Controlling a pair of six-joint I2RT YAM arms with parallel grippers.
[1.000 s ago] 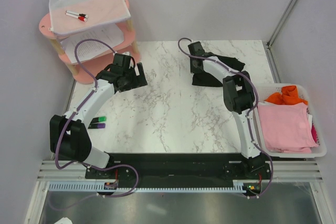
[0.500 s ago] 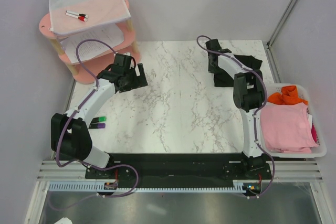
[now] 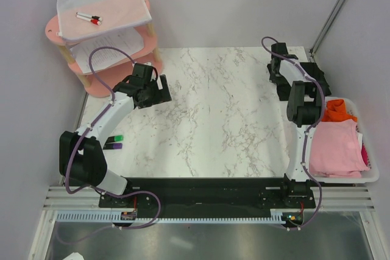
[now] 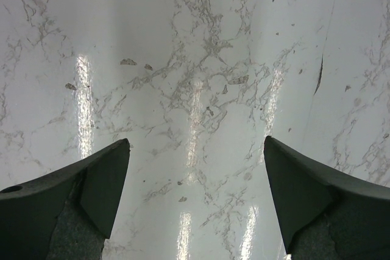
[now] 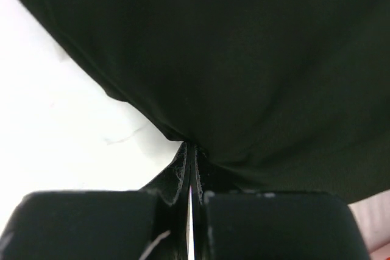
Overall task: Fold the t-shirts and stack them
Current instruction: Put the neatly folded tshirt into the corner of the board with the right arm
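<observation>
Dragged rightward, the black t-shirt (image 3: 318, 80) now bunches at the far right corner of the tabletop (image 3: 213, 114), right tool (image 5: 189, 150) clenched on it; left tool (image 4: 196, 144) hangs released near the left edge.

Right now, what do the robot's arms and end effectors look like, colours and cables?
Both arms are white links with chunky black joints: the left arm and the right arm. A purple cable loops along each. The left end effector has two dark, wedge-shaped fingers; the right end effector looks black too.
</observation>
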